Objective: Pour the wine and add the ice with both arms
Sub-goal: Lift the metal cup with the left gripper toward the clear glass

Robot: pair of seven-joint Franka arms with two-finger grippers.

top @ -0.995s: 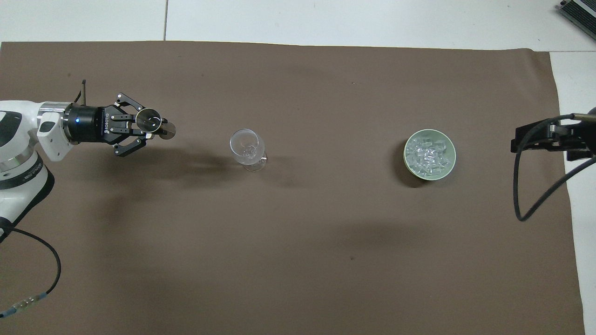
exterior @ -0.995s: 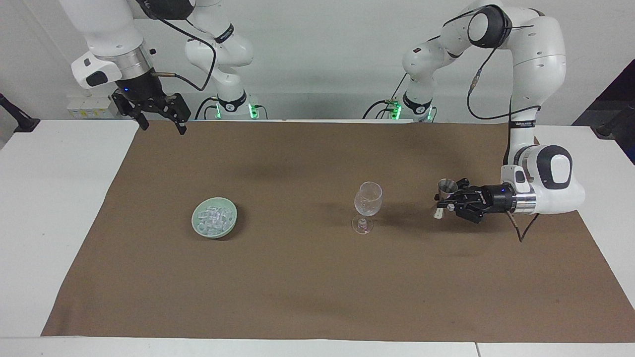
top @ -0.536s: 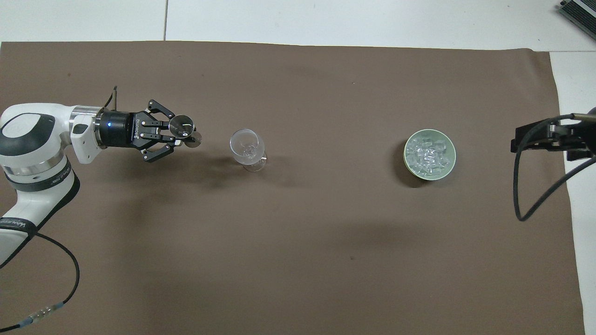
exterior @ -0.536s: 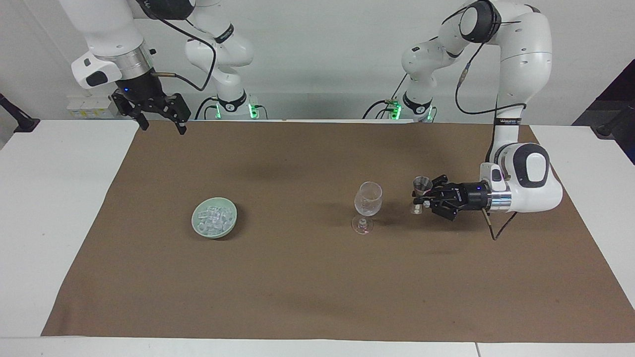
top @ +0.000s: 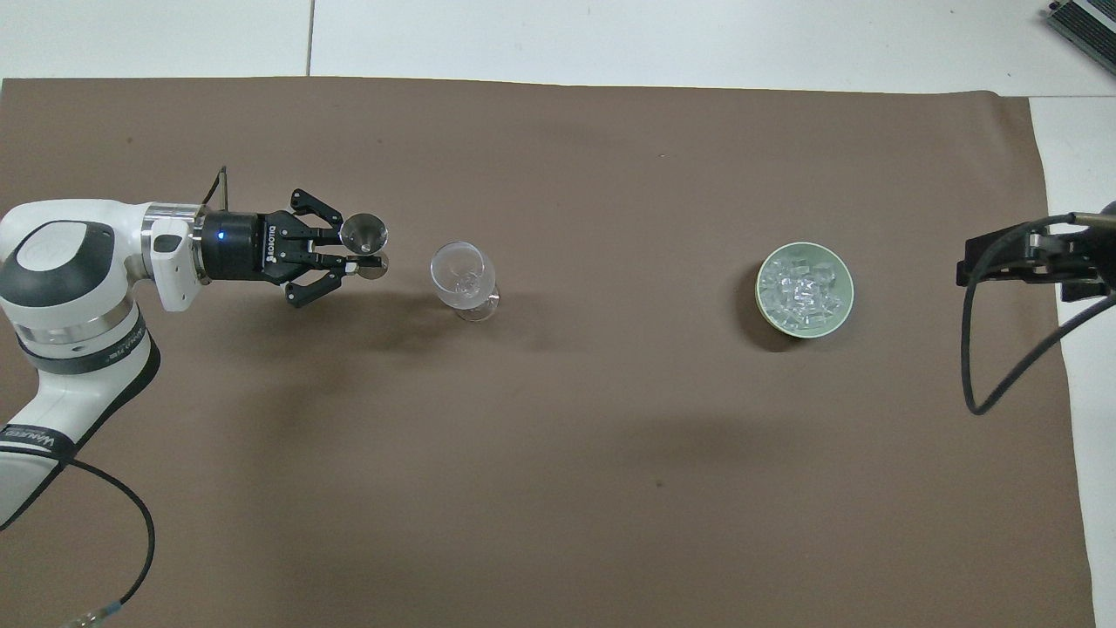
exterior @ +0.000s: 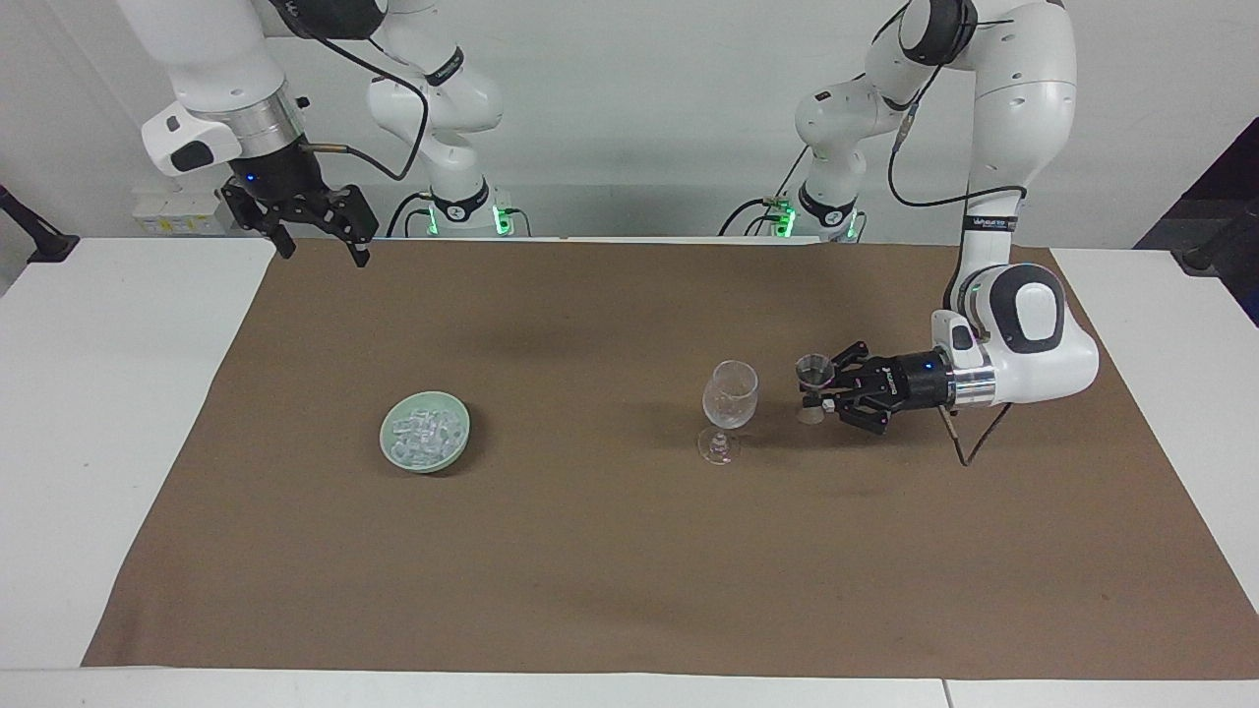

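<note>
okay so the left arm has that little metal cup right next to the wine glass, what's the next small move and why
Probably carry the metal cup the last bit sideways until it is over the wine glass, then tip it. The left hand is shut on the cup, upright beside the glass bowl and not over it. The right hand waits open, away from the ice.

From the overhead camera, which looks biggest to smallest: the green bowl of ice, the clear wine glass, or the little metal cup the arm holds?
1. Pale green bowl
2. Clear stemmed wine glass
3. Small metal measuring cup, raised in the left gripper, so it may look slightly larger than it is.
</note>
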